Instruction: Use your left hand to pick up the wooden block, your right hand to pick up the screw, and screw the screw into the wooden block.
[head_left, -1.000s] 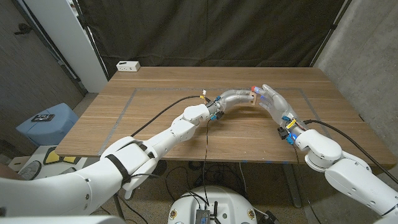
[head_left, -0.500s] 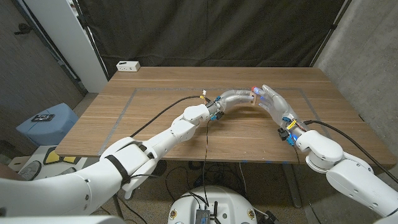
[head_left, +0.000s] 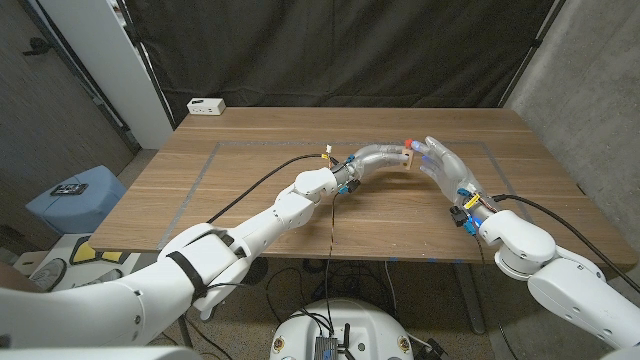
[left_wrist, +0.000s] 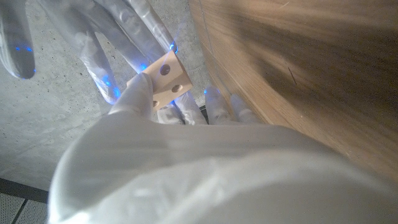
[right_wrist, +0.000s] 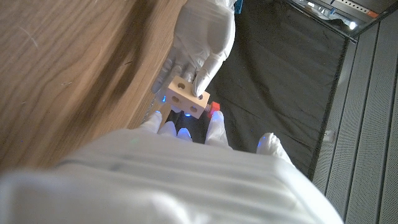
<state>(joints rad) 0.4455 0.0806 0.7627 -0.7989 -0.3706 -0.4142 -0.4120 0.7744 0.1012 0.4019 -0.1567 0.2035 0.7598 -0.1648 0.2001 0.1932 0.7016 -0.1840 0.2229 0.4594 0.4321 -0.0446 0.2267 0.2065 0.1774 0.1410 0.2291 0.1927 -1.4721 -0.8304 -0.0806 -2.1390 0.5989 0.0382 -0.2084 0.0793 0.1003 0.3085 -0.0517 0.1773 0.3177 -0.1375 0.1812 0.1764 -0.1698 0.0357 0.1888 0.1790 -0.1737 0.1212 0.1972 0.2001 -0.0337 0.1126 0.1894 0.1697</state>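
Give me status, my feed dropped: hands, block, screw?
Left hand holds wooden block above table. Right hand at the block, red screw at its fingers. Nothing in the way.

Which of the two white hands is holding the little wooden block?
The robot's left hand, coming in from the picture's left, holds the wooden block in its fingers. The right hand meets it from the other side, at a small red piece.

Head view looks down from above over the whole table (head_left: 250, 190). Both wrist views sit very close behind their own hands — turned, table tilted. All three share the wooden block (head_left: 400, 156) (left_wrist: 164, 79) (right_wrist: 185, 98).
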